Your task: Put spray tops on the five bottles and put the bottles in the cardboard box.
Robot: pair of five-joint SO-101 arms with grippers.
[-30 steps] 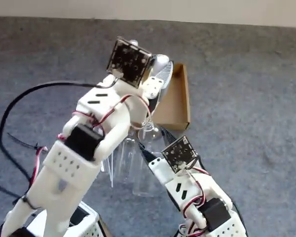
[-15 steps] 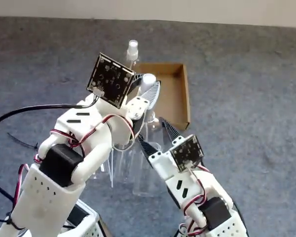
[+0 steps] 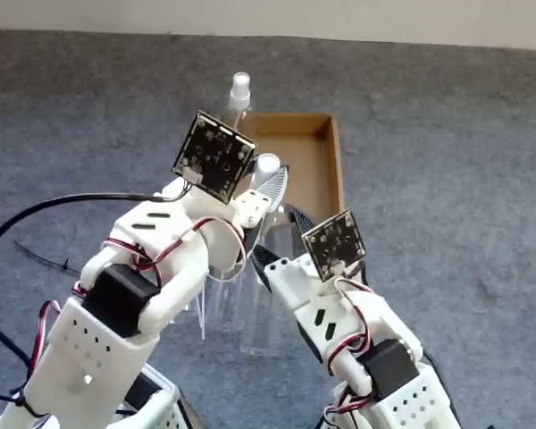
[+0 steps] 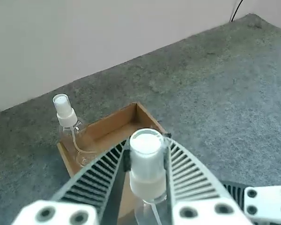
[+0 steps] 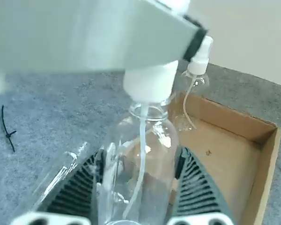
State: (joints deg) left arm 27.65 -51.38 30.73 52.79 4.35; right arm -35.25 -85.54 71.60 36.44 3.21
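Observation:
My left gripper (image 4: 147, 161) is shut on a white spray top (image 4: 146, 152), held upright over the neck of a clear bottle (image 5: 140, 145). The top's thin tube hangs down inside that bottle. My right gripper (image 5: 139, 168) is shut on the bottle's body. In the high view the spray top (image 3: 268, 164) sits between the two arms, just in front of the cardboard box (image 3: 326, 179), with the left gripper (image 3: 270, 177) above the right gripper (image 3: 281, 234). A bottle with a spray top (image 3: 240, 91) stands in the box's far left corner.
Several uncapped clear bottles (image 3: 228, 295) stand close together under the left arm. The left arm's white base (image 3: 156, 398) is at the front left. A black cable tie (image 3: 45, 259) lies on the grey carpet at the left. Open carpet lies right of the box.
The left arm has drawn back from over the box and brought the spray top down onto the bottle's neck. The right arm has risen slightly with the bottle.

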